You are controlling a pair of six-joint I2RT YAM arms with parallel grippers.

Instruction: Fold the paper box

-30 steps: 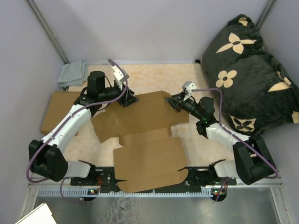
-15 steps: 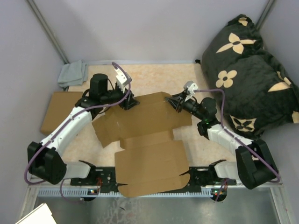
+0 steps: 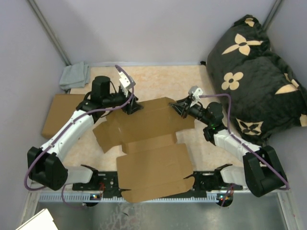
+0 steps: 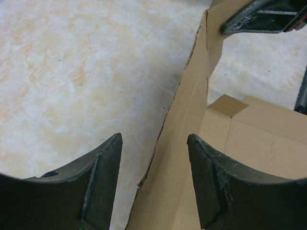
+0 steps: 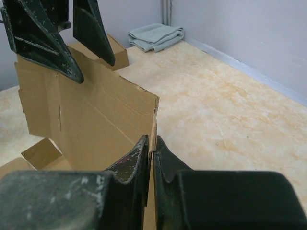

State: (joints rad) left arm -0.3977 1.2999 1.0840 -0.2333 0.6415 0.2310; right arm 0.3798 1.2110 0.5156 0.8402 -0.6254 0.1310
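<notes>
Paper box, centre of tabletop, has crept slightly toward the near edge; right claw clenched on its raised far flap, left claw spread astride it, fold unfinished.

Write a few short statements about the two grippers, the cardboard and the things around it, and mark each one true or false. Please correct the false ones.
1. The right gripper is closed on the edge of the raised flap of the paper box. True.
2. The left gripper is clamped tight on that flap. False: its fingers stand apart, with the flap's edge passing between them.
3. A folded grey-green cloth lies at the far left corner of the table. True.
4. The dark flowered pillow lies on the left side. False: it is on the right side.
5. The paper box is fully closed. False: its near panels lie flat and open.
</notes>
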